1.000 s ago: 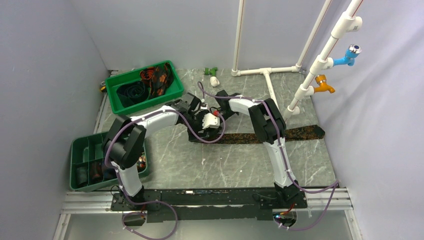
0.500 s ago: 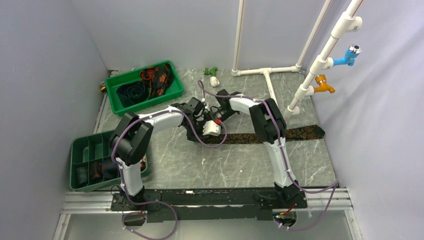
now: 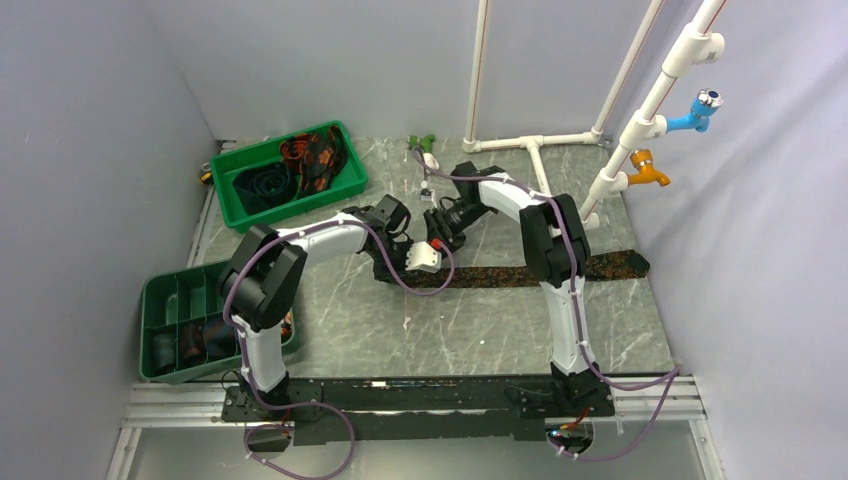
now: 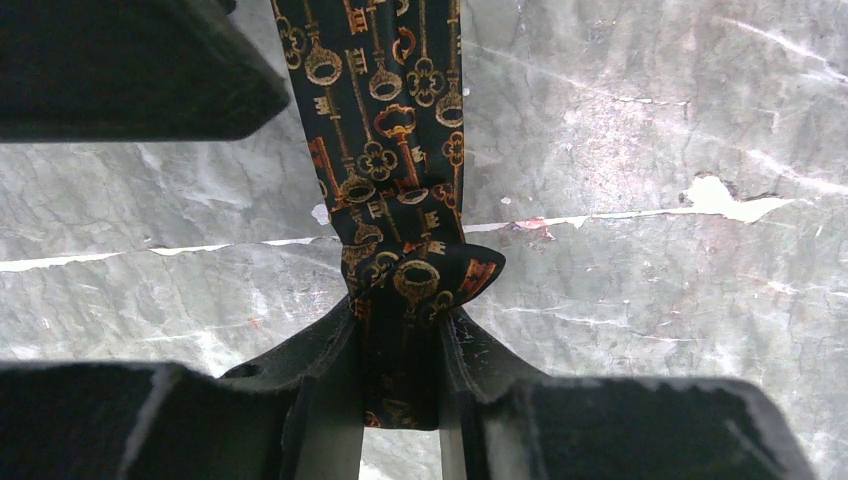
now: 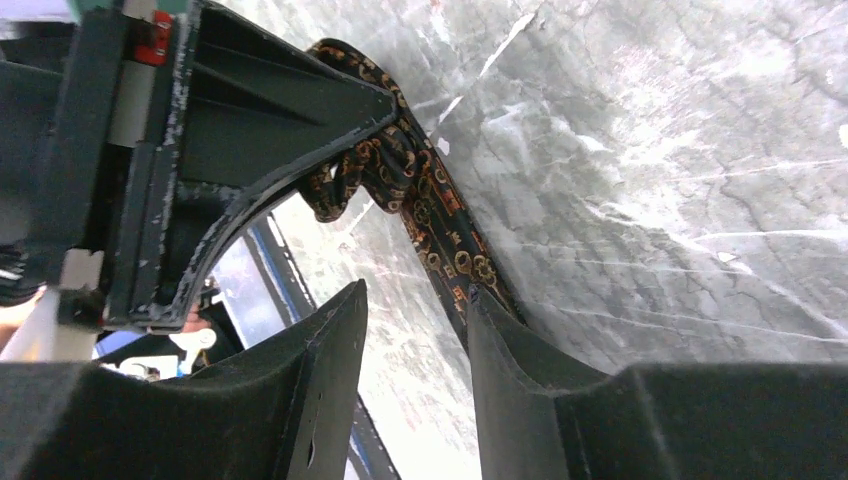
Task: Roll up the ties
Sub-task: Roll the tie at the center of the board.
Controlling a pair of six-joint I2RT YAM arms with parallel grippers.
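Note:
A long dark tie [image 3: 540,272] printed with gold and orange keys lies flat across the table, left to right. Its narrow end is folded over and pinched between my left gripper's [image 4: 400,325] fingers, so that gripper [image 3: 398,268] is shut on the tie [image 4: 385,120]. My right gripper [image 3: 437,232] hovers just behind it, open. In the right wrist view the right gripper [image 5: 415,310] has only bare table between its fingers, and the tie [image 5: 440,225] runs past beyond its right fingertip. More ties lie in the green tray [image 3: 345,150] at the back left.
A second green tray [image 3: 150,300] with compartments sits at the near left with rolled cloth inside. White pipes [image 3: 535,160] stand at the back right, carrying a blue tap [image 3: 700,110] and an orange tap [image 3: 648,168]. A small green and white fitting [image 3: 425,150] lies near the back wall.
My left gripper has closed on the folded end of the tie. My right gripper has opened, let go and drawn back toward the rear right.

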